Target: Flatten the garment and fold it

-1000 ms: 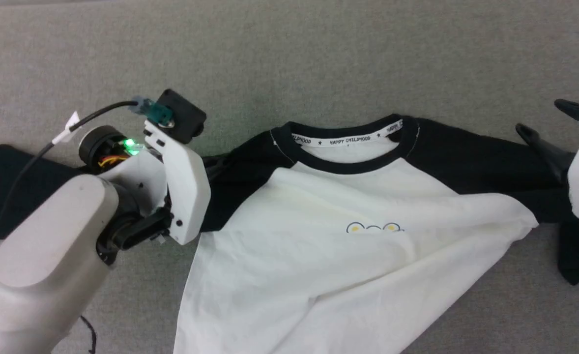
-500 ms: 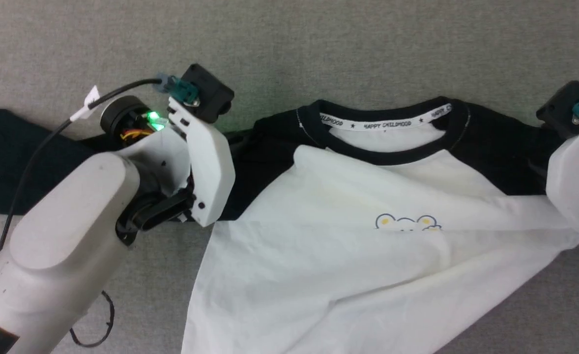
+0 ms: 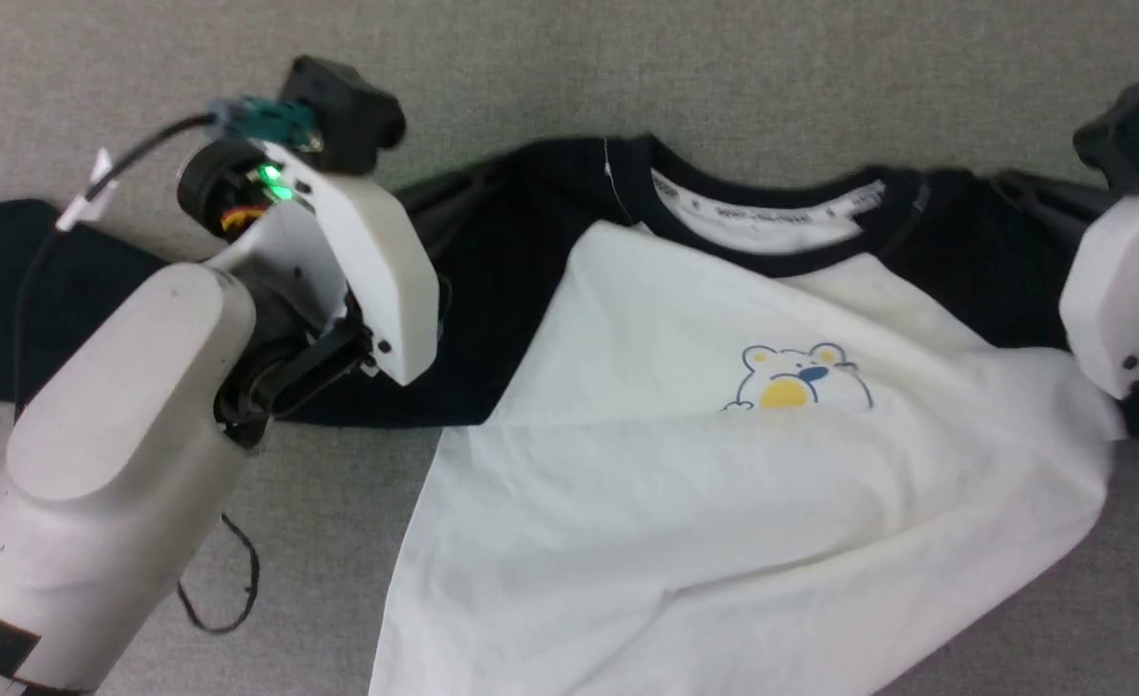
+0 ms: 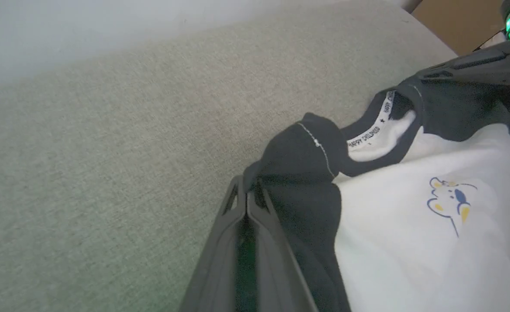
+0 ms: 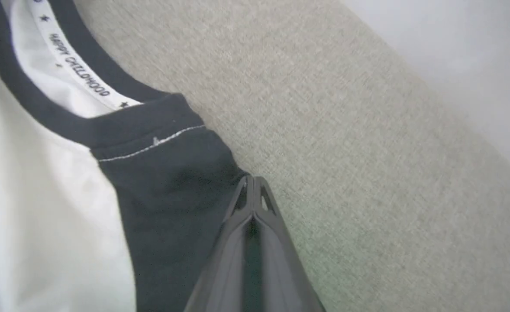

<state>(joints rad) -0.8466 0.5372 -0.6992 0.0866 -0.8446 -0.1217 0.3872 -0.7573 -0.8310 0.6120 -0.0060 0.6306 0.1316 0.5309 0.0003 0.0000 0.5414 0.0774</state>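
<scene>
The T-shirt (image 3: pixel 724 503) lies front side up on a grey woven surface (image 3: pixel 627 77), its white body panel wrinkled and skewed, with a diagonal crease running below a small bear print (image 3: pixel 797 377) in blue and yellow. The black collar (image 3: pixel 773 256) points away from the robot, and inside it a white neck tape (image 5: pixel 79 73) carries small dark lettering and stars. Black sleeves reach out to both sides; the one on the robot's left (image 3: pixel 9 290) lies flat and spreads to the picture's edge. In the left wrist view the left gripper (image 4: pixel 247 193) has its fingers pressed together on a raised bunch of black shoulder fabric just beside the collar seam. In the right wrist view the right gripper (image 5: pixel 253 182) is likewise clenched, its tips pinching the outer edge of the other black shoulder, near a line of white stitching (image 5: pixel 151 145). On the left wrist a green light (image 3: pixel 270 179) glows and a black cable (image 3: pixel 134 145) loops outward. A thin dark thread (image 3: pixel 231 580) curls on the surface beside the left forearm (image 3: pixel 105 464).
</scene>
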